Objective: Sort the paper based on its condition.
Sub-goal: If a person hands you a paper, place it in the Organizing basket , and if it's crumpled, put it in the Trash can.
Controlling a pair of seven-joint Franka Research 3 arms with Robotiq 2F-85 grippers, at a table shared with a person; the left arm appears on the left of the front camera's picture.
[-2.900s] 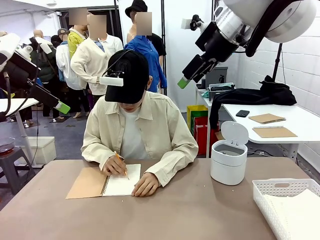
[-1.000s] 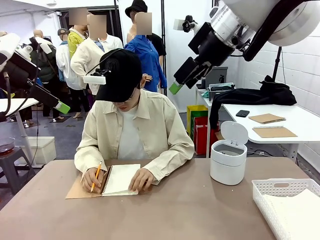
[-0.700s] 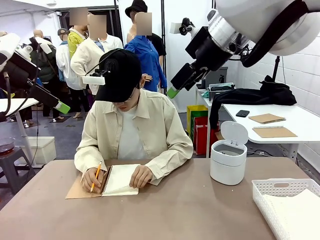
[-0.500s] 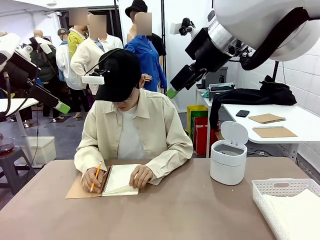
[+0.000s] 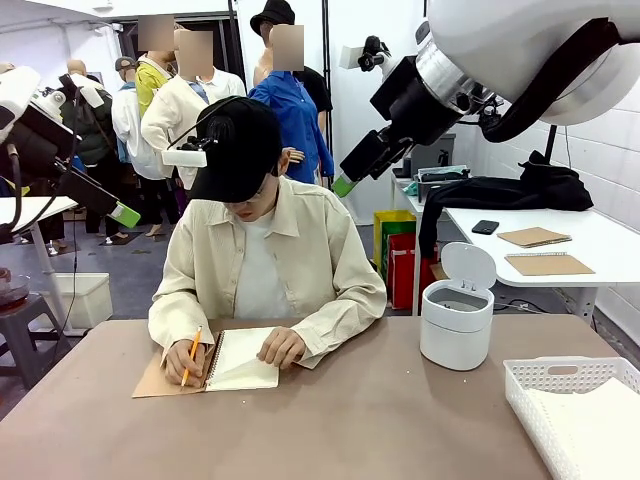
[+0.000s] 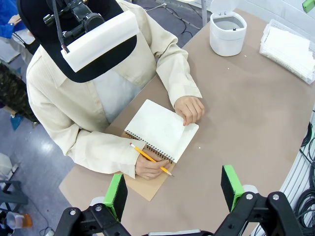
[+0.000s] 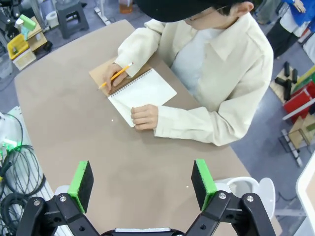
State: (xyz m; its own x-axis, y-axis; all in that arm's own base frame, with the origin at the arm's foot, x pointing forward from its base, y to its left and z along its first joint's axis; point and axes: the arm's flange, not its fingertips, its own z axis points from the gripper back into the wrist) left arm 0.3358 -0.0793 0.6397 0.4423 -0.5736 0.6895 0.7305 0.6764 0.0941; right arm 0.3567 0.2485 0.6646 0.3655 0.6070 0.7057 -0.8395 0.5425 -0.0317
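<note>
A person sits at the far side with an open spiral notebook (image 5: 240, 360). One hand holds a pencil (image 5: 190, 355) on the brown cover. The other hand (image 5: 283, 347) presses on the white page (image 6: 162, 129), whose near corner curls up. White paper (image 5: 590, 425) lies stacked in a basket at the right. My right gripper (image 5: 345, 183) hangs high above the table, beside the person's head, and stands open (image 7: 141, 179) with nothing between its fingers. My left gripper (image 5: 122, 212) is raised at the far left, also open (image 6: 173, 186) and holding nothing.
A white lattice basket (image 5: 530, 385) sits at the table's right front corner. A white lidded bin (image 5: 457, 320) stands with its lid up, right of the person. Bare brown tabletop (image 5: 350, 420) stretches between the notebook and me.
The person has stopped writing and moved the pencil hand onto the cover. The other hand now drags at the page, curling its corner. My right gripper has drifted slightly left and down.
</note>
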